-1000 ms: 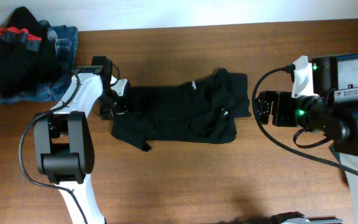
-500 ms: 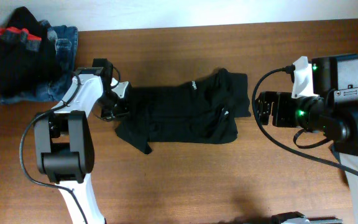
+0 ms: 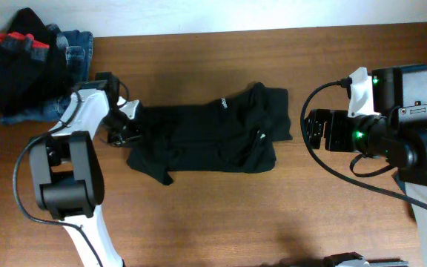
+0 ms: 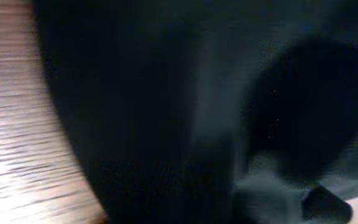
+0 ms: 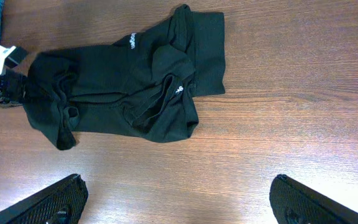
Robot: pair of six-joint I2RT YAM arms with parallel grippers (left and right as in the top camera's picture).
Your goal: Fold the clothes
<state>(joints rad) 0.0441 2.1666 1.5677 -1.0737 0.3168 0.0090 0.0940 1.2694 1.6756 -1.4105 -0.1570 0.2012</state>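
Left jaws: at the left end of the black top [image 3: 206, 137], low over the cloth. The left wrist view is a blur of dark fabric [image 4: 166, 93], so I cannot tell whether they are parted or pinching it.
Right jaws: wide apart, gripping nothing. One finger [image 5: 55, 202] shows in each lower corner of the right wrist view, with bare wood between them.
Left arm [image 3: 80, 126]: white, reaching from the near edge up to the garment's left end.
Right arm [image 3: 391, 126]: dark, with green lights, at the right side of the worktop. It is held high, to the right of the top and apart from it.
Black top: on the middle of the worktop, stretched left to right, crumpled and partly doubled over. A loose flap hangs toward the near edge at its left end.
Label [image 5: 132, 42]: a small white mark on the upper edge of the top, right of its middle.
Pile of clothes [image 3: 21, 59]: at the far left corner, black fabric with red trim over blue denim [image 3: 76, 48]. It lies just beyond the left arm.
Worktop [image 3: 199, 215]: brown wood grain.
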